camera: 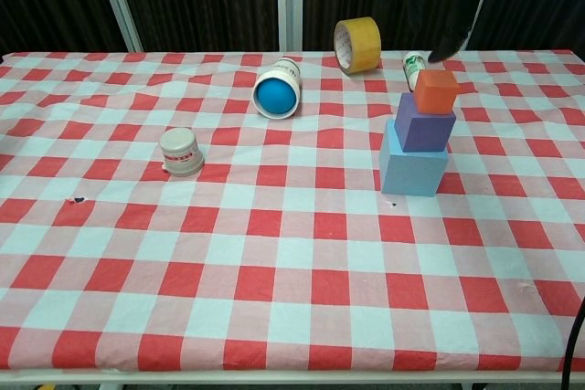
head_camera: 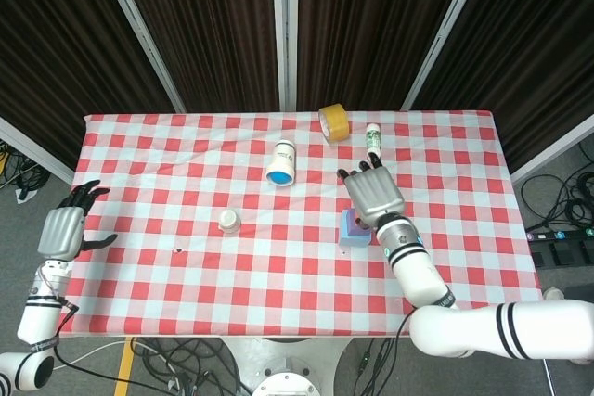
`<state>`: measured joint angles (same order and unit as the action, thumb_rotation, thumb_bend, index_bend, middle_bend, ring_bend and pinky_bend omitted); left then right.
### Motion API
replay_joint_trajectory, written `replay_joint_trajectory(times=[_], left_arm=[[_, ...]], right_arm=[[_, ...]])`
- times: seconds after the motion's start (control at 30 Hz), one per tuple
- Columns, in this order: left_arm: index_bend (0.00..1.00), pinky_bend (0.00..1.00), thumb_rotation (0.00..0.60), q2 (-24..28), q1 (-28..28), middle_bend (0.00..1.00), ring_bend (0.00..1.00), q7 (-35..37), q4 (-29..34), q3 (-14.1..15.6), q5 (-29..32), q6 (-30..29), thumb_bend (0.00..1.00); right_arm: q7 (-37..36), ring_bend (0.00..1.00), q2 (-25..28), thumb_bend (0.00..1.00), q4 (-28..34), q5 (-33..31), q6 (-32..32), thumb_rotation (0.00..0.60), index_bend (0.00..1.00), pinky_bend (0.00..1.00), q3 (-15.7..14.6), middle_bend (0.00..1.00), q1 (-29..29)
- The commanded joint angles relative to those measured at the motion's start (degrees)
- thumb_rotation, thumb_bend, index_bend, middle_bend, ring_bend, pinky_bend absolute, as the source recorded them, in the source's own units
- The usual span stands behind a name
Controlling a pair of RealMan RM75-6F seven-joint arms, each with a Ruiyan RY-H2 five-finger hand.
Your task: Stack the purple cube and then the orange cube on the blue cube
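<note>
The stack was judged complete: the orange cube (camera: 436, 91) sat on the purple cube (camera: 424, 122), itself on the blue cube (camera: 412, 163), right of centre on the bench (camera: 274, 253). No long axis was shown; each upper cube was turned slightly against the one below. The right hand (head_camera: 373, 194) was held above, fingers (camera: 448, 43) apart and empty.

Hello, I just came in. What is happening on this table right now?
A two-armed robot is stacking cubes. The stack looks finished: the orange cube sits on the purple cube, which sits on the blue cube. The right hand hovers above the stack, fingers spread, holding nothing. The left hand hangs open beside the table's left edge.
</note>
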<state>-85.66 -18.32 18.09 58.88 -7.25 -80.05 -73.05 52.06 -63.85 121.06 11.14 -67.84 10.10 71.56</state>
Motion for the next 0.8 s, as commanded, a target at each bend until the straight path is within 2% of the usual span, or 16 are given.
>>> replay_joint_trajectory(times=[0.03, 0.17, 0.3, 0.4, 0.5, 0.63, 0.8], left_arm=[[0.28, 0.29, 0.600, 0.01, -0.02, 0.24, 0.16, -0.06, 0.08, 0.00, -0.08, -0.11, 0.11], [0.28, 0.29, 0.600, 0.11, -0.02, 0.24, 0.16, -0.21, 0.40, -0.03, -0.30, -0.50, 0.11], [0.28, 0.29, 0.600, 0.23, -0.06, 0.24, 0.16, -0.54, 0.83, -0.01, -0.55, -0.85, 0.11], [0.28, 0.29, 0.600, 0.27, -0.09, 0.24, 0.16, -0.81, 1.03, 0.03, -0.70, -1.03, 0.11], [0.28, 0.29, 0.600, 0.29, -0.11, 0.24, 0.16, -1.02, 1.19, 0.13, -0.90, -1.19, 0.11], [0.28, 0.29, 0.600, 0.37, -0.14, 0.24, 0.16, -1.87, 1.26, 0.18, -1.36, -1.92, 0.11], [0.28, 0.29, 0.600, 0.41, -0.17, 0.24, 0.16, -4.44, 1.03, 0.02, -2.05, -3.66, 0.11]], right_arm=[[-4.85, 0.14, 6.30, 0.10, 6.02, 18.68, -12.09, 0.600, 0.18, 0.00, -1.46, 0.34, -7.86], [-9.38, 0.14, 8.26, 0.08, 5.34, 26.71, -18.18, 0.600, 0.18, 0.00, -5.23, 0.34, -15.68], [-16.60, 0.12, 8.40, 0.05, 1.90, 33.51, -18.71, 0.600, 0.17, 0.00, -10.72, 0.32, -24.17], [-23.90, 0.09, 4.96, 0.04, -5.74, 42.09, -20.31, 0.600, 0.14, 0.00, -14.91, 0.27, -31.27], [-30.24, 0.05, -1.55, 0.02, -16.73, 50.13, -23.66, 0.600, 0.12, 0.00, -17.86, 0.23, -38.19], [-34.73, 0.03, -8.11, 0.01, -28.02, 55.48, -25.63, 0.600, 0.11, 0.00, -18.69, 0.20, -43.44], [-35.55, 0.01, -10.12, 0.01, -33.86, 57.90, -23.01, 0.600, 0.11, 0.00, -17.49, 0.20, -45.20]])
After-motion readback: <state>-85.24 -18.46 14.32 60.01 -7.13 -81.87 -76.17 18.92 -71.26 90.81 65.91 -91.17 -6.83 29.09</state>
